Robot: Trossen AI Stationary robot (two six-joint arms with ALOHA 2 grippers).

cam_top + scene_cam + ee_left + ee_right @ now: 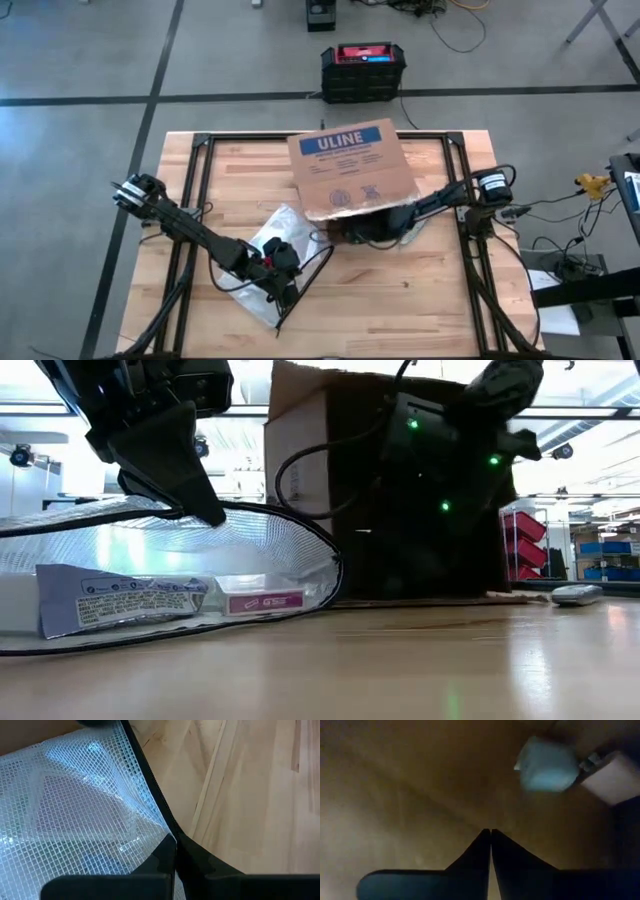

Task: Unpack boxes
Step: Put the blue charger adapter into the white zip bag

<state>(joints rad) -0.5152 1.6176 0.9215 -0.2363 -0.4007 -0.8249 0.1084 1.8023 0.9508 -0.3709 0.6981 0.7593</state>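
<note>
Brown cardboard makes up the box, which lies on its side near the back middle of the wooden surface. Its blue label faces up, and its open mouth faces the front of the surface.

The right gripper reaches into that open mouth from the right side. Its two dark fingers are pressed tight together with nothing between them. Inside the box it is dim. A pale blue thing and a white thing sit deeper in, apart from the gripper. What they are is hard to tell. From the low view, the right arm shows as a dark shape with small green lights in front of the box.

The left gripper is at the front left of the surface, by a clear mesh bag. Its fingers are shut on the bag's black edge. The bag lies just beside the box, on its left front side. In the low view the bag stands open like a little tent, with flat packets lying inside.

On the floor behind the surface stands a black and red case.
</note>
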